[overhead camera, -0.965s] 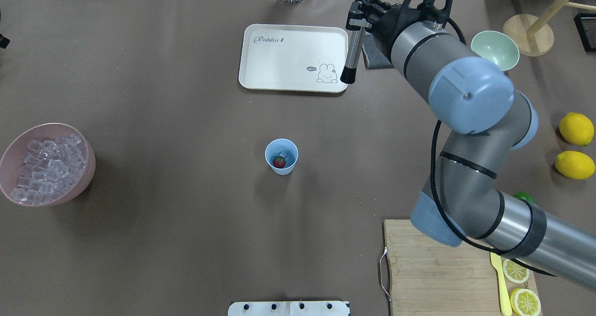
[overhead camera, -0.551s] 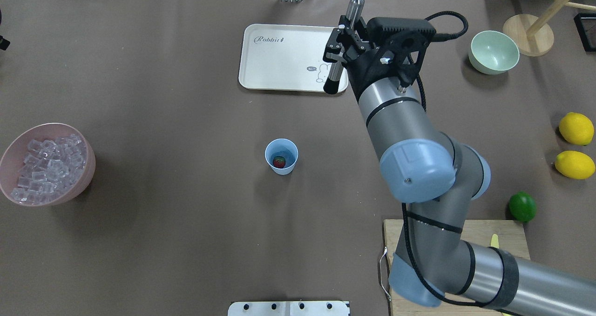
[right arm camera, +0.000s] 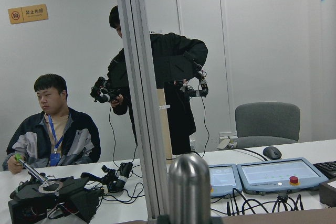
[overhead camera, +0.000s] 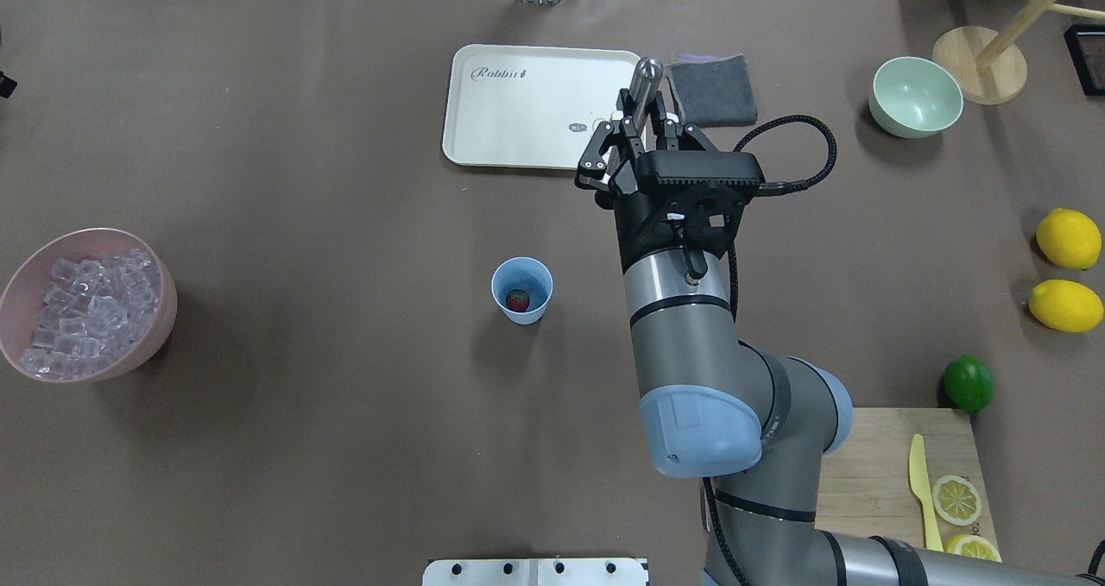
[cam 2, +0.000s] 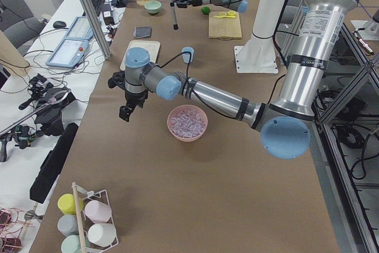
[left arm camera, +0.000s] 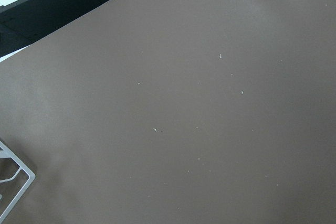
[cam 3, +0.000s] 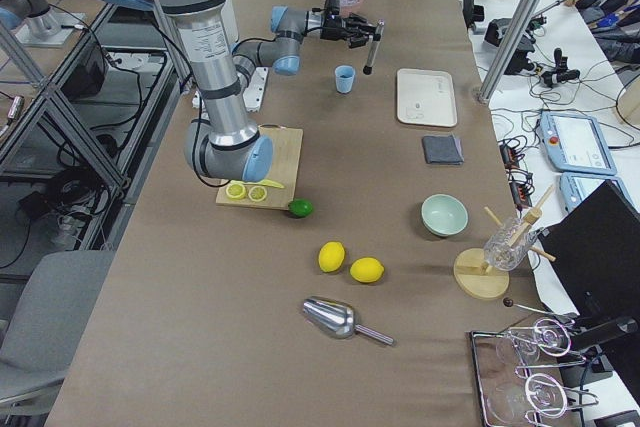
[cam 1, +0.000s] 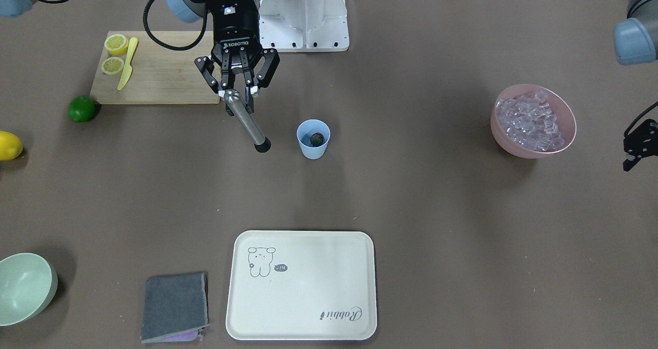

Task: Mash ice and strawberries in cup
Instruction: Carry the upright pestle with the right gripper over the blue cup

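Note:
The light-blue cup (overhead camera: 521, 290) stands mid-table, also in the front view (cam 1: 313, 139). One red strawberry (overhead camera: 517, 300) lies inside it; ice in the cup is too faint to make out. More ice (overhead camera: 86, 310) fills the pink bowl (overhead camera: 164, 310) at the left. My right gripper (overhead camera: 643, 120) is shut on an upright steel muddler (cam 1: 247, 123), black tip down, held in the air to the right of the cup and apart from it. My left gripper (cam 1: 636, 146) hangs beyond the pink bowl at the table's end; it is wide open.
A cream tray (overhead camera: 518, 120) and a grey cloth (overhead camera: 712, 90) lie at the back. A pale green bowl (overhead camera: 915, 96), two lemons (overhead camera: 1069, 238) and a lime (overhead camera: 968, 382) are at the right. A cutting board (cam 1: 164, 71) holds lemon slices and a yellow knife.
My right arm has swung in from the back right, past the tray's corner, toward the table's middle, carrying the muddler. The grey cloth is uncovered. The cup has not moved.

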